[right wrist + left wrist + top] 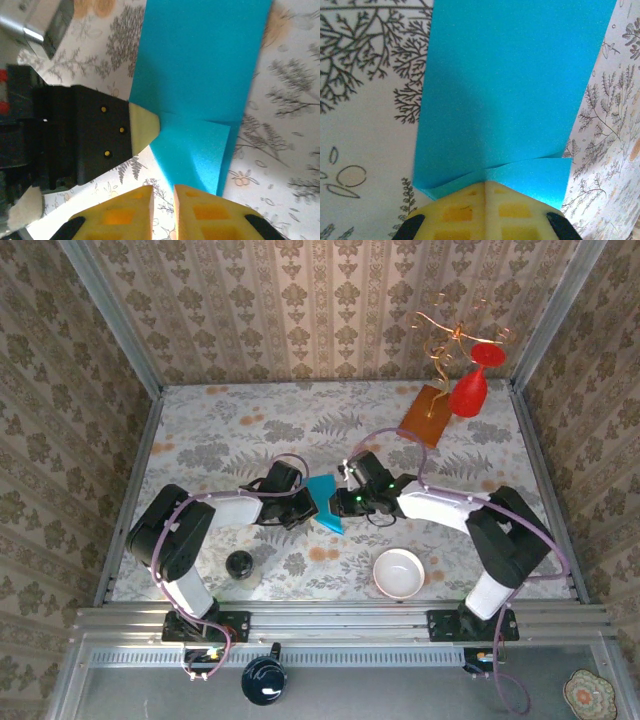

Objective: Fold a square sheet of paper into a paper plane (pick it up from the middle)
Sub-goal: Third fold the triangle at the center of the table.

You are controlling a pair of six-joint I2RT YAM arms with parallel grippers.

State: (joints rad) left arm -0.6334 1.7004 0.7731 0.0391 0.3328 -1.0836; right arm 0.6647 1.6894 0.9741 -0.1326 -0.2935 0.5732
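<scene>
A sheet of paper (326, 508) (505, 90) (200, 65), teal-blue and folded to a narrower strip with a short flap across one end, is laid flat on the patterned table (220, 440), beyond the white bowl (398, 575) and a little to its left. The left gripper (307, 504) (485, 192) (147, 127) is set at the side of the sheet farther from the bowl. Its yellow pads (455, 215) are pressed together with no gap, and their tips are met by the flap's edge. Whether paper is caught between them cannot be told. The right gripper (342, 502) (163, 192) is set at the side nearer the bowl. Its pads (215, 215) are parted by a narrow slit, through which the table is seen, and nothing is held.
</scene>
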